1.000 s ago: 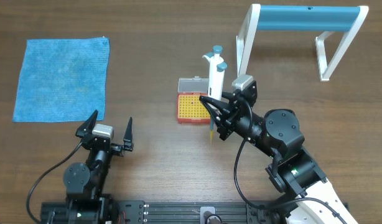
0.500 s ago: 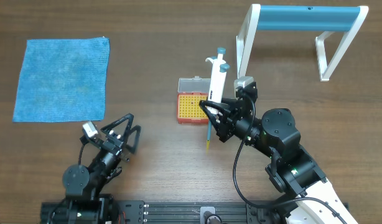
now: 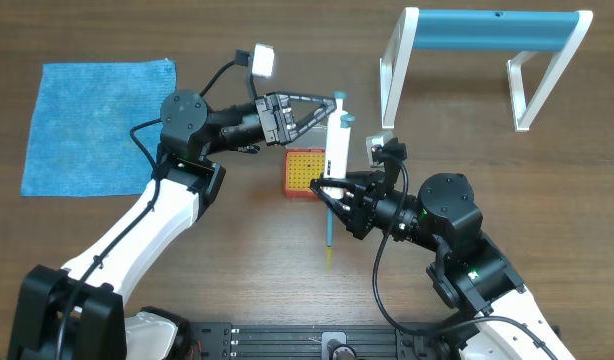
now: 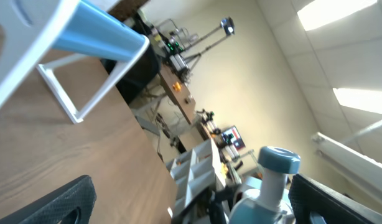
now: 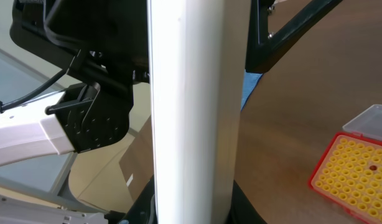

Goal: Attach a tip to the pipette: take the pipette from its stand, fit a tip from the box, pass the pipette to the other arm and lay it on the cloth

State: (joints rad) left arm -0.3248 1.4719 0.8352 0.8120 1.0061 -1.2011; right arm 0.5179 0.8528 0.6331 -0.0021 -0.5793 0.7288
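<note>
Pipette (image 3: 337, 150) is hanging above the wooden table (image 3: 237, 260), and the right gripper (image 3: 332, 190) is pinching its white body from both sides. A yellow tip (image 3: 328, 252) is sitting on the pipette's narrow end, while the blue plunger cap (image 4: 275, 163) is showing at the opposite end, farther up the top view.

The left gripper (image 3: 317, 110) is reaching in from the left with its fingers (image 4: 66, 199) spread wide. In the left wrist view the cap is sitting between the two fingers, closer to one of them; whether that finger is touching it cannot be told.

The red tip box (image 3: 305, 172), filled with rows of yellow tips, is resting on the table just beside the pipette, partly under the left gripper. Its clear lid (image 5: 371, 121) is lying open at the box's far side.

The white stand (image 3: 392, 70) with its blue crossbar is standing at the back right, near the pipette's cap end. The blue cloth (image 3: 97, 128) is lying flat at the far left, well apart from both grippers, and the left arm is stretching across the table between the cloth and the tip box.
</note>
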